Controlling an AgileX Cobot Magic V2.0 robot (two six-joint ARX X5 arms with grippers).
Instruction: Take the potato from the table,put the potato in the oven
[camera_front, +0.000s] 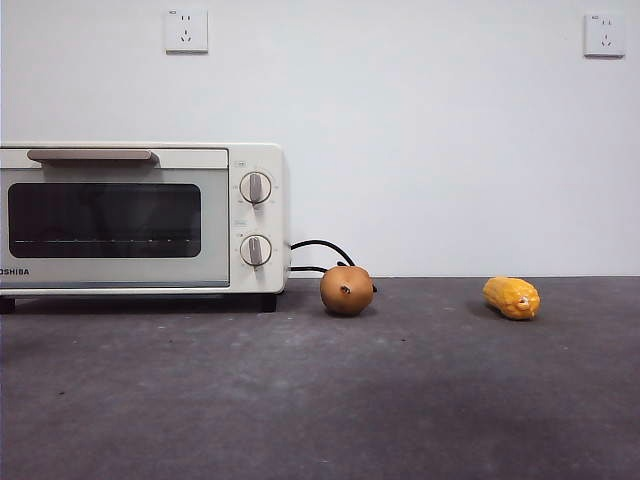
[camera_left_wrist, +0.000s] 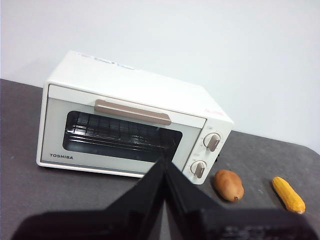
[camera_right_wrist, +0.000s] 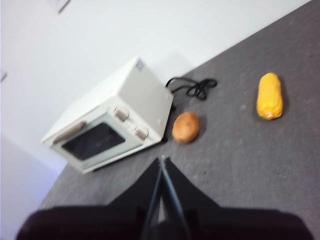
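Waiting at the start, with nothing of the task done yet.
The potato (camera_front: 346, 289) sits on the table (camera_front: 320, 400) just right of the oven (camera_front: 140, 220), whose door is closed; the corn (camera_front: 511, 297) lies well off to the right; the left gripper (camera_left_wrist: 165, 167) and right gripper (camera_right_wrist: 162, 165) hang back, jaws pressed together, empty; opening, grasping and placing all remain.

Place: it looked like a robot test room, not a real kitchen.
Wall (camera_front: 420, 120): it was plain white, with two sockets (camera_front: 186, 31).
Table (camera_front: 320, 400): it was dark grey and carried only an oven (camera_front: 140, 220) and toy-like food.
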